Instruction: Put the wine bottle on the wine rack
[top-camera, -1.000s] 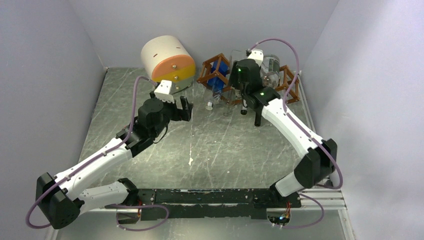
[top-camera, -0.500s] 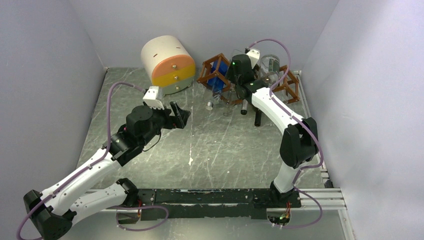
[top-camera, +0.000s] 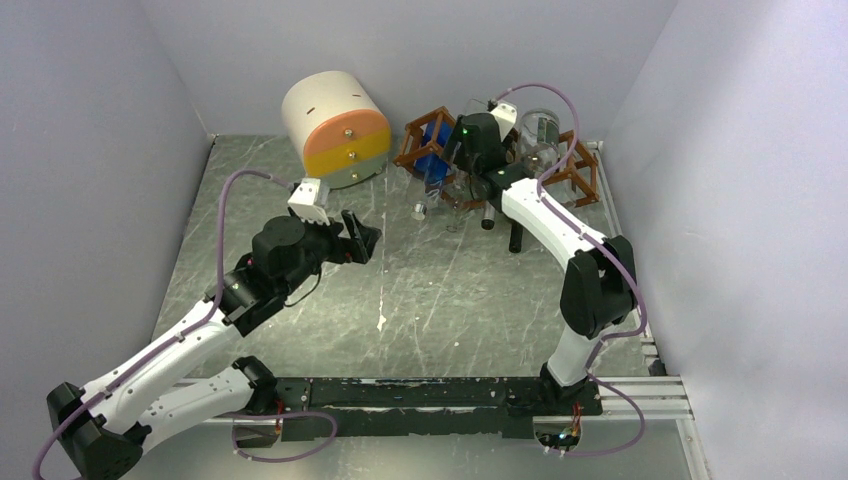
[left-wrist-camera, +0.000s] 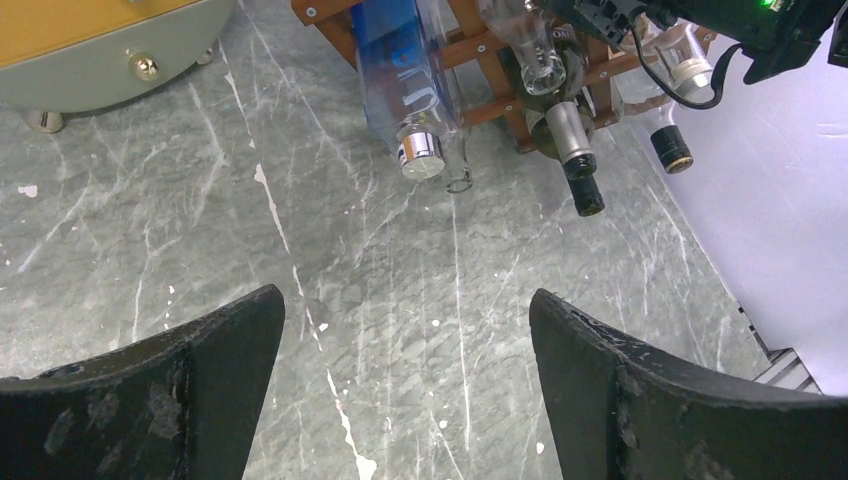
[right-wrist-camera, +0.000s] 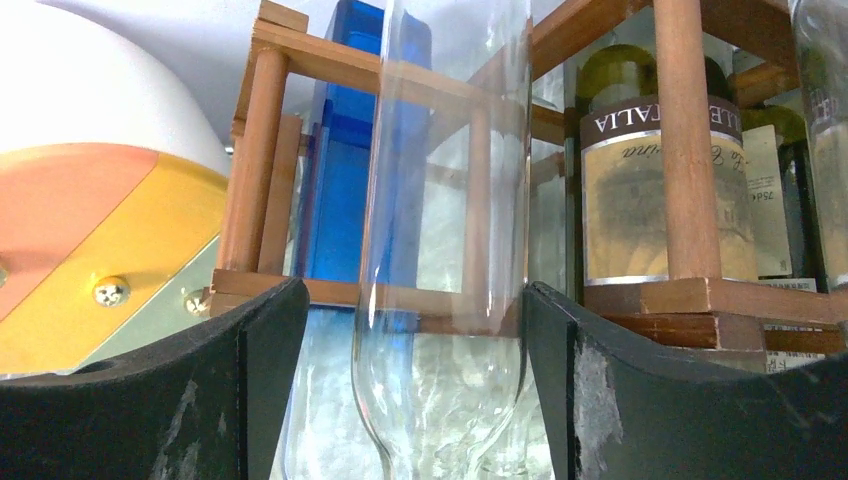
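Note:
The wine bottle (right-wrist-camera: 445, 200), clear glass, lies in the reddish-brown wine rack (right-wrist-camera: 270, 180) with its neck (left-wrist-camera: 532, 50) pointing out over the table. My right gripper (right-wrist-camera: 412, 300) straddles the bottle's body. Its jaws are open, with a gap showing at the left finger and the right finger close against the glass. In the top view the right gripper (top-camera: 472, 175) sits at the rack (top-camera: 412, 143) at the back of the table. My left gripper (left-wrist-camera: 405, 300) hovers open and empty over the marble table (top-camera: 440, 300), left of centre (top-camera: 358, 238).
A blue bottle (right-wrist-camera: 345, 180) fills the cell to the left, and a labelled green bottle (right-wrist-camera: 640, 180) the cell to the right. More bottle necks (left-wrist-camera: 575, 160) stick out of the rack. A round cream-and-orange drawer unit (top-camera: 335, 125) stands to its left. Walls close in on both sides.
The right jaws have spread apart around the clear bottle, after the right arm pushed in toward the rack. The left arm drew back toward the near left.

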